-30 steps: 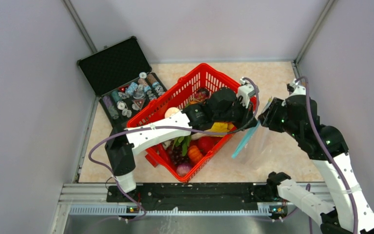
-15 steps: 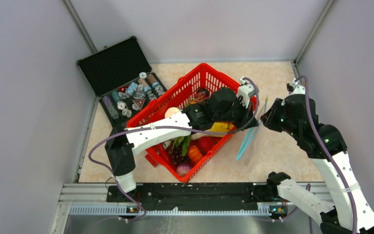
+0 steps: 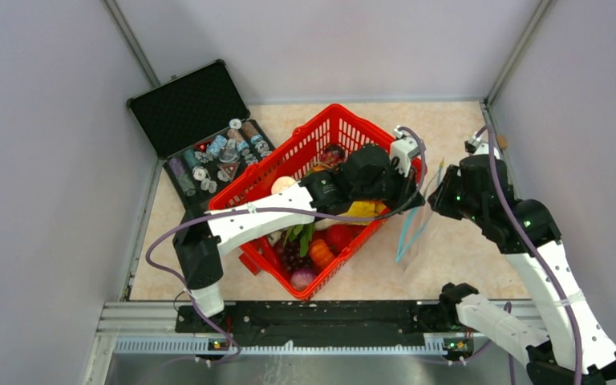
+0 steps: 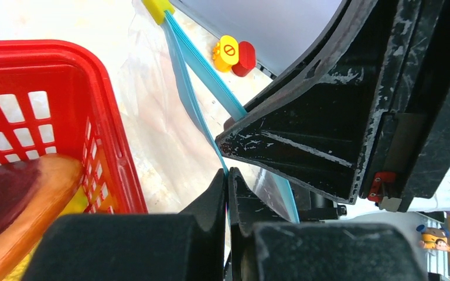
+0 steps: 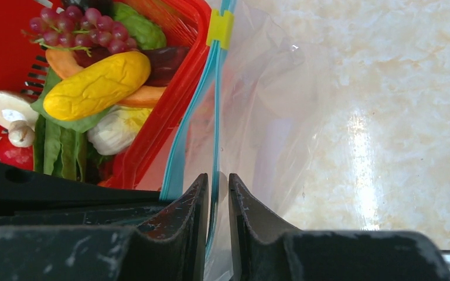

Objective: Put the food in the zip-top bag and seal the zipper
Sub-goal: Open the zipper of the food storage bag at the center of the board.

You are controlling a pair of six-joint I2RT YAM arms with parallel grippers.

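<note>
The zipper (image 5: 216, 105) is held pinched by the closed left gripper (image 4: 227, 175) only, the right gripper (image 5: 218, 181) still part open around it, at 3 o'clock of the basket (image 3: 335, 107); the zip-top bag (image 5: 269, 117) could be dropped through slippage.

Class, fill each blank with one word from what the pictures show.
The food lies in the ___ basket.
The left gripper is shut on the ___ zipper of the zip-top bag.
The zipper's slider is ___.
The black case stands ___.
Missing: red; blue; yellow; open.
</note>
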